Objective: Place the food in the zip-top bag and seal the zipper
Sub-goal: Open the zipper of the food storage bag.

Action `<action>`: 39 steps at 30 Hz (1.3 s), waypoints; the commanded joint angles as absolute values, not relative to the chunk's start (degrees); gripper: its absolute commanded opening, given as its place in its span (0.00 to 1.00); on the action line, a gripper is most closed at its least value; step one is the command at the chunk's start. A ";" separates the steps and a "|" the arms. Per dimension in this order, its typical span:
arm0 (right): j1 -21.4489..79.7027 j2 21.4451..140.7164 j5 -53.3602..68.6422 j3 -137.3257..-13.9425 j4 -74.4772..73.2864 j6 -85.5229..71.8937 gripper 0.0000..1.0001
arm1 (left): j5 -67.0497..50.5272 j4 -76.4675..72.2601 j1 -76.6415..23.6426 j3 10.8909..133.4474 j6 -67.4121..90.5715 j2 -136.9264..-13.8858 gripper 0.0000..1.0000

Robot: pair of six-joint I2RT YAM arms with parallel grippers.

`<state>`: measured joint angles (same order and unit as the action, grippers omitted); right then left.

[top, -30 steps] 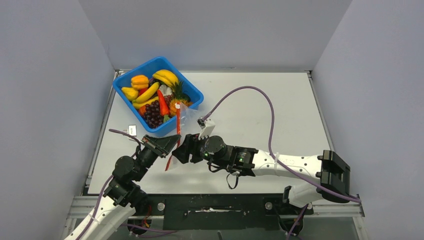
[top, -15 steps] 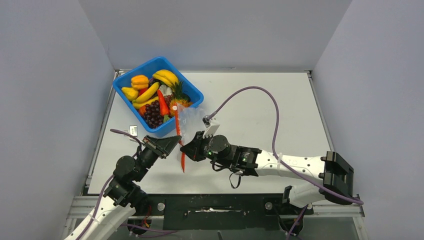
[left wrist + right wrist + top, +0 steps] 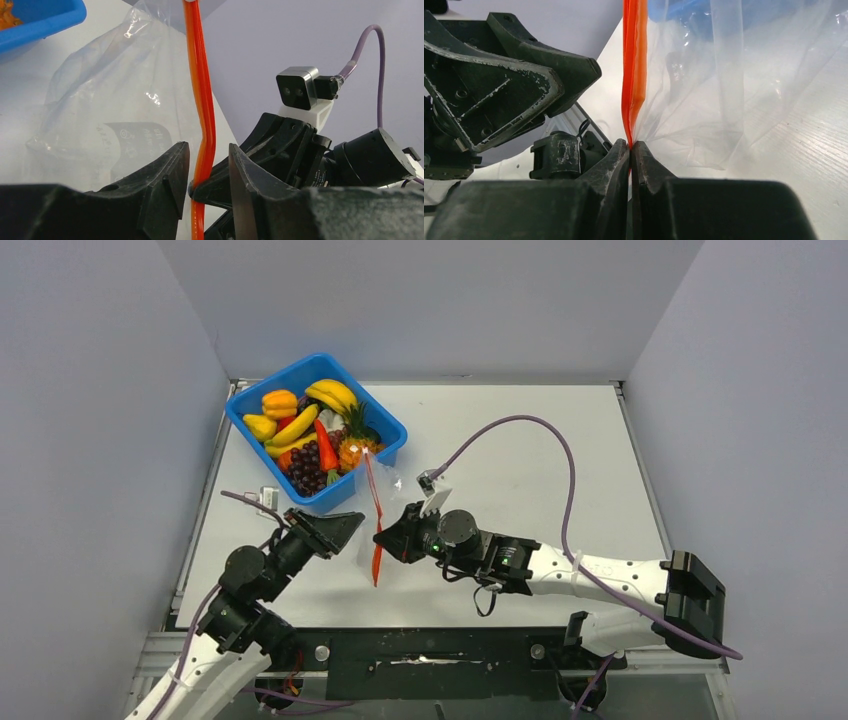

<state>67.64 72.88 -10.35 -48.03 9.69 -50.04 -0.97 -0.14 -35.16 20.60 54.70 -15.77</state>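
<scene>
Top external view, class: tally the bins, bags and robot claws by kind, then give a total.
Blue bin: 1
Clear zip-top bag: 1
Claws: 2, the left claw and the right claw
Total: 4

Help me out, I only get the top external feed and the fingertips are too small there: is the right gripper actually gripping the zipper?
Observer: Yes. In the right wrist view the right gripper is shut on the zipper, pinching the strip at its fingertips.
Operator: And the left one?
Observer: The left wrist view shows the left gripper open. The strip is beyond its fingertips and is not clamped.
</scene>
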 commanded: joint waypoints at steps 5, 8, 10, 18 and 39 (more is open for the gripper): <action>67.95 71.95 -6.00 -48.25 15.43 -47.64 0.00 | -9.35 -6.72 -35.24 22.63 50.28 -21.02 0.37; 68.02 72.36 -4.95 -48.40 15.66 -47.57 0.00 | -9.29 -6.88 -35.23 22.94 49.40 -22.70 0.38; 68.19 72.58 -4.28 -48.43 15.77 -47.53 0.00 | -8.77 -7.64 -35.20 22.74 49.22 -23.55 0.38; 68.90 73.16 -3.61 -48.60 15.59 -47.11 0.00 | -3.24 -8.17 -35.24 22.23 49.10 -22.81 0.32; 69.60 74.76 -4.16 -50.47 13.55 -47.19 0.00 | 3.29 -4.30 -35.24 24.70 42.36 -23.28 0.30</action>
